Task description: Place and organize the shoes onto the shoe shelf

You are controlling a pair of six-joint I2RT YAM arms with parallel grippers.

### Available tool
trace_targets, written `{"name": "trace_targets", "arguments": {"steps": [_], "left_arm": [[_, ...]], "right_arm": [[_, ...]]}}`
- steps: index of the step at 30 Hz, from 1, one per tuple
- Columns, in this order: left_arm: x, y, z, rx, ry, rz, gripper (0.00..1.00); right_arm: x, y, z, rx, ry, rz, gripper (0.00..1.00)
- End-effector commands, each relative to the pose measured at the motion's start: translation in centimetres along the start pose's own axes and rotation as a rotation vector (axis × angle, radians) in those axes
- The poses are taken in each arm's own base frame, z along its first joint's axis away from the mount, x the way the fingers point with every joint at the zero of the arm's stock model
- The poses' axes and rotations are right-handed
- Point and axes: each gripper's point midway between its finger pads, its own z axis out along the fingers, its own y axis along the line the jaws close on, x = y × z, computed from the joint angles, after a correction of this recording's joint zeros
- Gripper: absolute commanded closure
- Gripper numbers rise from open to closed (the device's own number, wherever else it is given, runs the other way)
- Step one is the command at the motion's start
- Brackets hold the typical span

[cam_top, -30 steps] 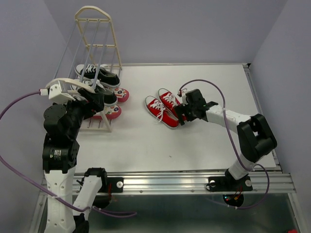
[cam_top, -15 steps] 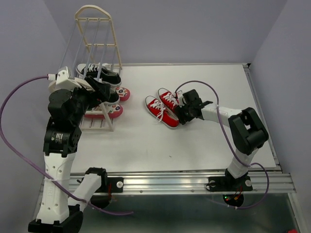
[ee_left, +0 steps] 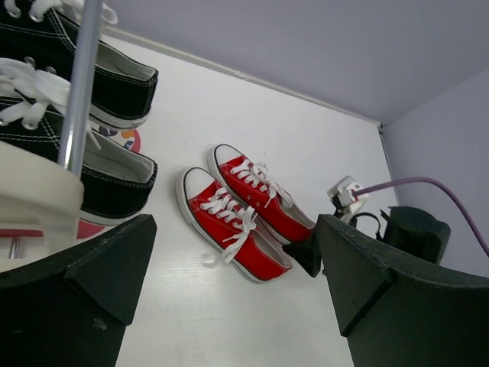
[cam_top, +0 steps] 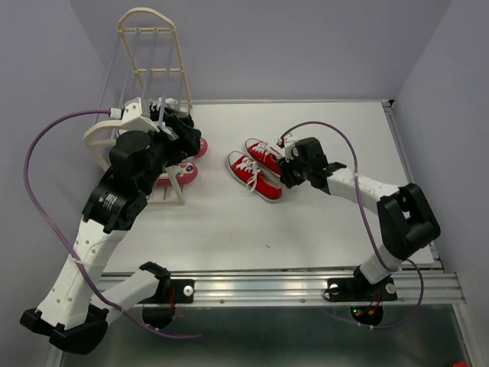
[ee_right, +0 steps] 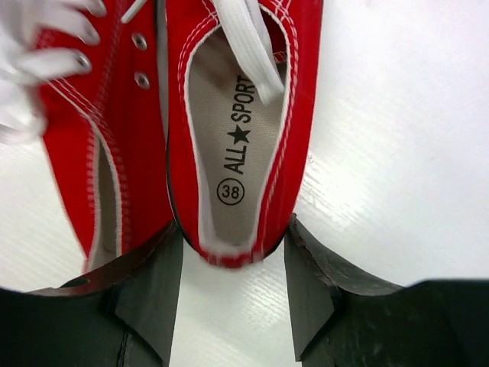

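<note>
Two red sneakers [cam_top: 254, 177] [cam_top: 263, 155] lie side by side at the table's middle. My right gripper [cam_top: 285, 173] sits at their heels. In the right wrist view it [ee_right: 234, 229] is shut on the heel of the right-hand sneaker [ee_right: 237, 130], one finger on each side. Its left finger [ee_right: 149, 287] lies by the other sneaker [ee_right: 99, 153]. My left gripper [cam_top: 183, 127] hangs open beside the shoe shelf [cam_top: 177, 53], with only table and the red pair [ee_left: 229, 225] between its jaws [ee_left: 233, 229]. Black sneakers [ee_left: 114, 84] [ee_left: 114, 180] rest on the shelf rails. Flip-flops [cam_top: 200, 145] [cam_top: 184, 174] poke out below.
The left arm [cam_top: 126, 180] covers most of the shelf's lower tiers in the top view. Purple cables [cam_top: 46, 145] [cam_top: 336, 138] loop off both arms. An aluminium rail [cam_top: 267, 287] runs along the near edge. Walls close in at the back and both sides.
My right jaws have closed from wide open onto the red sneaker's heel. The left arm has stretched up and to the right along the shelf front, its gripper still open.
</note>
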Motion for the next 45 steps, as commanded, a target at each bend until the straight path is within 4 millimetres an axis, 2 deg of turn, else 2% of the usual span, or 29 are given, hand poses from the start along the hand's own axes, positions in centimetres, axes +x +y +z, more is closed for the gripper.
{"name": "trace_targets", "arguments": {"steps": [1,3,6,8,10,12,15,16,18,21,23,25,27,28,31,37,40,43,45], "left_arm": [[-3.5,0.2,-2.4,-0.019,-0.148,-0.076,0.01],[-3.1,-0.3,-2.4,0.014,-0.131,-0.078,0.01],[-2.1,-1.5,-1.5,0.066,-0.094,-0.082,0.01],[-0.8,-2.6,-0.6,0.097,-0.052,-0.074,0.01],[0.1,-3.4,-0.1,0.111,-0.029,-0.067,0.01],[0.7,-3.8,0.4,0.107,-0.016,-0.058,0.01],[1.7,-4.7,0.8,0.116,0.008,-0.044,0.01],[1.8,-4.8,0.9,0.118,0.01,-0.042,0.01],[2.2,-4.7,1.2,0.109,0.017,-0.034,0.01],[2.6,-4.6,1.6,0.096,0.02,-0.028,0.01],[2.9,-4.6,2.0,0.09,0.028,-0.024,0.01],[3.1,-4.6,2.3,0.086,0.03,-0.022,0.01],[3.3,-4.7,2.7,0.084,0.037,-0.018,0.01],[3.6,-4.7,3.1,0.08,0.045,-0.015,0.01],[4.1,-4.8,3.3,0.083,0.057,-0.01,0.01],[4.7,-4.7,3.5,0.081,0.067,-0.011,0.01],[4.8,-4.5,3.6,0.074,0.067,-0.008,0.01],[4.7,-4.5,3.6,0.072,0.061,-0.006,0.01],[4.5,-4.8,3.6,0.078,0.06,-0.001,0.01]], "right_arm": [[-9.3,-2.6,-5.5,0.159,-0.342,0.045,0.99],[-10.3,-2.7,-7.3,0.171,-0.387,0.057,0.99],[-12.4,-2.2,-11.5,0.155,-0.529,0.044,0.99],[-12.5,-2.1,-12.4,0.15,-0.548,0.036,0.99],[-11.9,-2.2,-12.5,0.16,-0.523,0.033,0.99],[-10.3,-2.9,-11.5,0.199,-0.464,0.083,0.99],[-4.7,-3.6,-9.1,0.262,-0.256,0.177,0.99],[-3.4,-3.6,-8.7,0.28,-0.209,0.225,0.99],[-0.5,-3.6,-8.3,0.31,-0.112,0.294,0.99],[4.1,-2.4,-8.9,0.294,-0.015,0.345,0.97],[4.9,-0.8,-9.0,0.215,-0.015,0.369,0.9],[4.6,0.8,-9.4,0.115,-0.052,0.366,0.89],[3.9,2.5,-9.5,0.017,-0.06,0.359,0.75],[3.3,2.6,-9.4,0.0,-0.074,0.333,0.28],[2.4,1.8,-9.1,0.033,-0.083,0.311,0.0],[0.3,-0.1,-8.6,0.111,-0.105,0.246,0.0],[1.4,0.6,-7.4,0.073,-0.055,0.233,0.0],[3.8,0.9,-5.7,0.068,0.034,0.232,0.0],[5.3,0.3,-4.8,0.105,0.095,0.232,0.0]]}}
